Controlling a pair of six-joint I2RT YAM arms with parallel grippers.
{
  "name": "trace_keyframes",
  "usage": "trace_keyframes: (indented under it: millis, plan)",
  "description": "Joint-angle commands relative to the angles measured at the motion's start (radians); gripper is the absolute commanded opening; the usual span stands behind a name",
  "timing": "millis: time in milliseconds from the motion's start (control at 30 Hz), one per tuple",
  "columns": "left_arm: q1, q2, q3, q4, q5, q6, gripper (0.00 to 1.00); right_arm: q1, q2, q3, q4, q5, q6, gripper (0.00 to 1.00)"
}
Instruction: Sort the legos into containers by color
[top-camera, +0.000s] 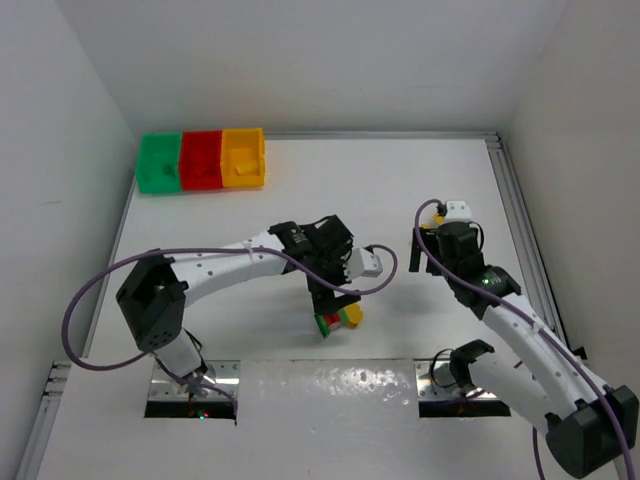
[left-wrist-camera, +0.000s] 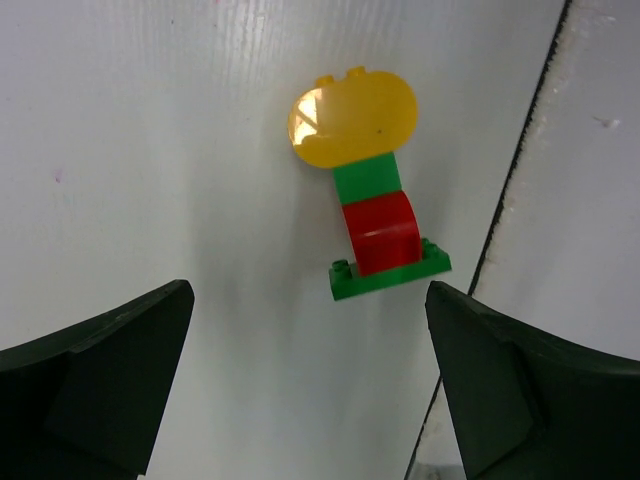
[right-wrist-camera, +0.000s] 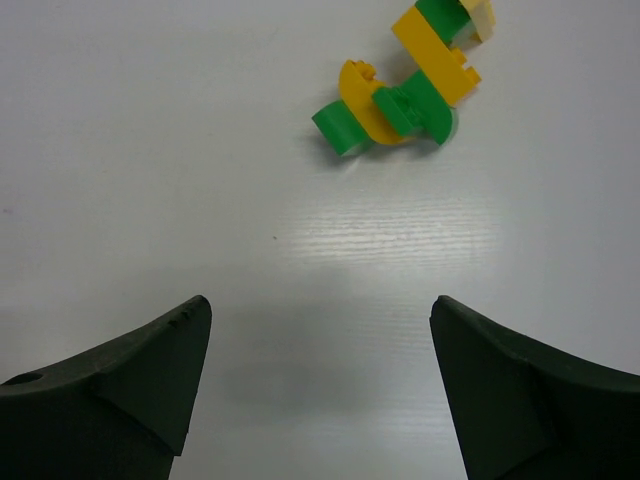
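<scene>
Left fingers (left-wrist-camera: 100, 380) spread apart, stacked legos (left-wrist-camera: 372, 215) lying just ahead, untouched

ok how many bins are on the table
3, joined in a row at the far left corner of the table: green bin leftmost, red bin in the middle, yellow bin rightmost. None looks hidden.

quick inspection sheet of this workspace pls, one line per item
surface: white table, with a seam beside the left stack
job's things: green bin, red bin and yellow bin joined at the far left; yellow-green-red brick stack lying flat ahead of the left gripper; green-yellow brick cluster ahead of the right gripper
clutter: nothing seen
grippers: left gripper open, empty; right gripper open, empty
cables: purple cable loops off the left arm; second cable on the right arm
surroundings: white walls; metal rail on the right
</scene>
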Motion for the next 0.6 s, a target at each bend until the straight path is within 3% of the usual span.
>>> trace_keyframes:
  millis: [0, 100, 300, 567]
  plan:
    - [-0.077, 0.010, -0.044, 0.180, -0.117, -0.099, 1.00, 0.001, -0.061, -0.004, -0.028, 0.075, 0.078, 0.88]
    - [-0.114, 0.033, -0.074, 0.213, -0.193, -0.106, 1.00, 0.001, -0.091, 0.009, -0.048, 0.100, 0.081, 0.87]
    - [-0.143, 0.025, -0.094, 0.201, -0.178, -0.106, 1.00, 0.001, -0.105, 0.028, -0.079, 0.091, 0.067, 0.87]
    - [-0.182, 0.080, -0.191, 0.284, -0.281, -0.122, 0.96, 0.003, -0.127, 0.022, -0.079, 0.089, 0.078, 0.87]
